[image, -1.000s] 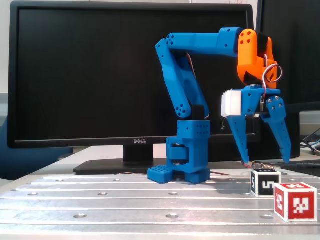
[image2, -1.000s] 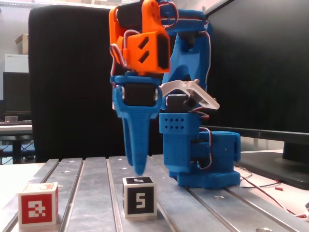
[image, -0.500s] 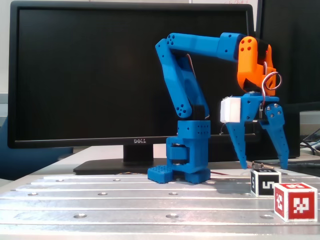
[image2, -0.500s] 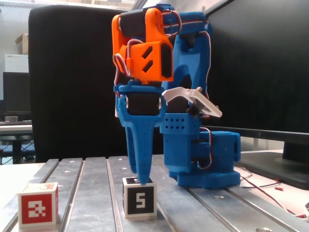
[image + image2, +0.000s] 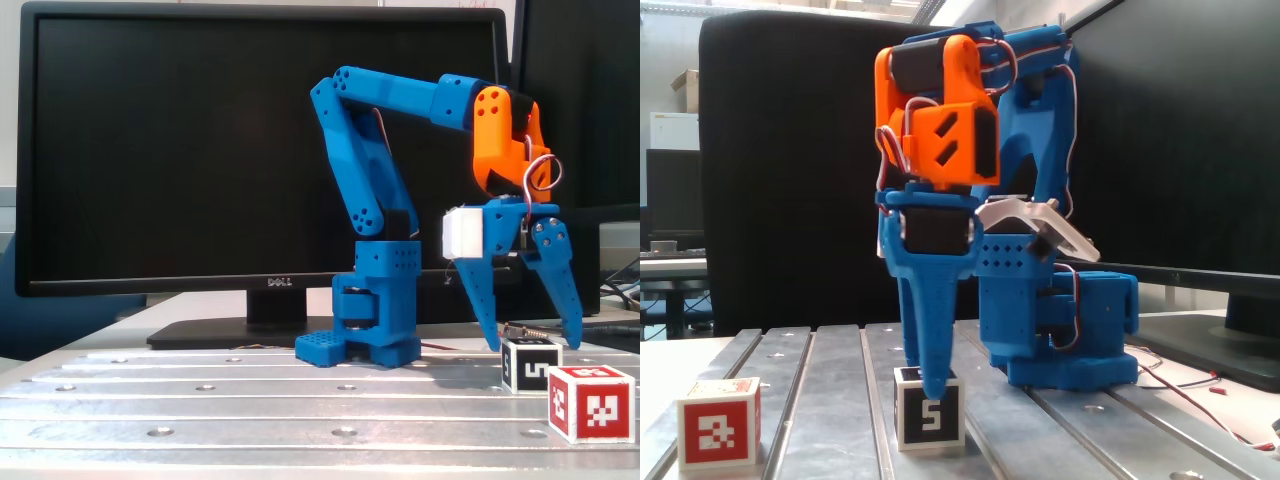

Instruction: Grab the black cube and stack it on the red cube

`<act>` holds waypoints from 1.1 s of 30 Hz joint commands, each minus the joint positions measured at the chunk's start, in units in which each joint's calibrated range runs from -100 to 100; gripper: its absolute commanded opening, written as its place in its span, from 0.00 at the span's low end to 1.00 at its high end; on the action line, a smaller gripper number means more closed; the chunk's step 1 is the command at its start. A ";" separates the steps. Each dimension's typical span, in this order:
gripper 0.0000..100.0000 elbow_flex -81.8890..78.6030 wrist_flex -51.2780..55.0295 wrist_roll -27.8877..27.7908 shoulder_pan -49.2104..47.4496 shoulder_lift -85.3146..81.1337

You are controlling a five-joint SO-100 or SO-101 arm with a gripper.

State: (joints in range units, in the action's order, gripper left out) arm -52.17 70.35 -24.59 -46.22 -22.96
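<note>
Blue two-finger gripper (image 5: 535,345) spread open, straddling small black marker-faced cube (image 5: 530,364) on the metal table's (image 5: 250,400) right | small red marker-faced cube (image 5: 590,403) just nearer | risk: off-centre closure could nudge the black cube aside.

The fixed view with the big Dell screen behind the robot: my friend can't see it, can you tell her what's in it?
A blue and orange robot arm reaches down, its open gripper spread just above the black cube on a metal table. The red cube sits nearer the camera, slightly to the right. A dark Dell monitor fills the background.
</note>
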 commanded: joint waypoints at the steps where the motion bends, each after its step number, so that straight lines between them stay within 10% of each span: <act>1: 0.28 0.39 -0.10 0.18 -0.55 0.74; 33: 0.28 1.65 -3.27 0.49 -0.92 7.42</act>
State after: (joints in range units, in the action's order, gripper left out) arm -52.08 67.25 -24.27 -46.81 -15.43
